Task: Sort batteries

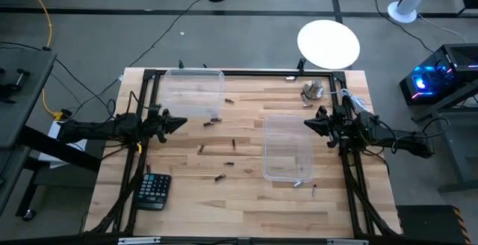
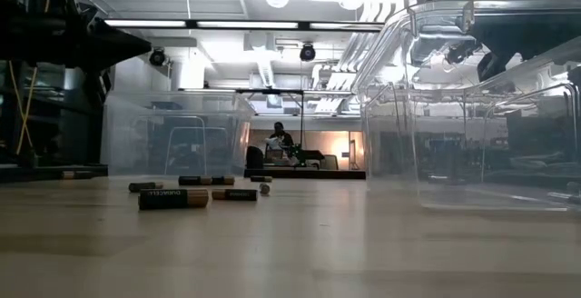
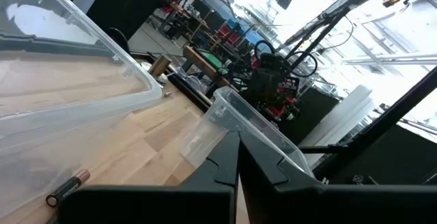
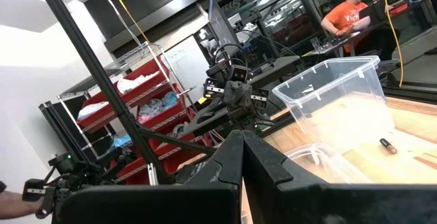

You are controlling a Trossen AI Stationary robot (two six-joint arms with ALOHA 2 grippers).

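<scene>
Batteries (image 1: 216,178) lie loose on the desk (image 1: 246,215), scattered across the strip between the 2 clear bins. In the high view several can be counted: 1 touching or just beside the near corner of the left bin (image 1: 193,92), 1 close by it toward the desk's middle, 2 near the centre, 1 nearer the calculator (image 1: 153,190), and 2 beside the near end of the right bin (image 1: 287,146). Their long axes point in different directions; no common alignment exists. The low view shows a dark-and-copper cell (image 2: 172,198) lying on its side, long axis across the picture, with further cells behind it. Neither bin appears to hold batteries.

The left claw (image 1: 182,121) hangs above the desk just beside the left bin's near corner, fingers pressed together and holding nothing. The left wrist view shows 1 battery (image 3: 68,188) lying flat close to that claw, beside the bin wall, long axis slanted to the line of the fingers. The right claw (image 1: 308,124) hangs at the right bin's outer edge, also closed and empty.

Judgement: sorting appears barely begun. The left arm is the nearer to the cells by the left bin's corner; the right arm is nearer to the 2 by the right bin's near end. The left claw would need to open and turn so that its fingers straddle the chosen cell across its long axis.

A round silver knob (image 1: 312,90) sits at the desk's far right, with 2 batteries right beside it.
</scene>
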